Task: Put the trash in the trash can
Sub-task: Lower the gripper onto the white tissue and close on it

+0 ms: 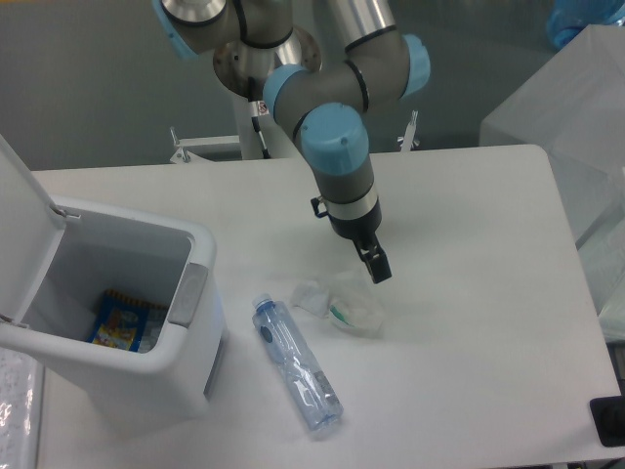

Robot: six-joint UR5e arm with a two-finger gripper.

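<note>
gripper: centre of frame, pointing down, seen edge-on so only one dark finger shows; can't tell if jaws are spread or pressed together, nothing visibly held
gap to wrapper: fingertip sits above the upper right edge of the wrapper; contact unclear
arm: grey links with light blue joint caps, comes down from top centre of frame
wrapper: crumpled white with small green mark, lies on the table below the gripper
bottle: clear bluish, lying on its side lower centre, cap end toward upper left, just left of and below the wrapper, not touching it
trash can: white, left side of frame, lid flipped open and standing up at far left, grey panel faces the bottle; colourful packet lies inside at the bottom
table: white, carries all of it
</note>
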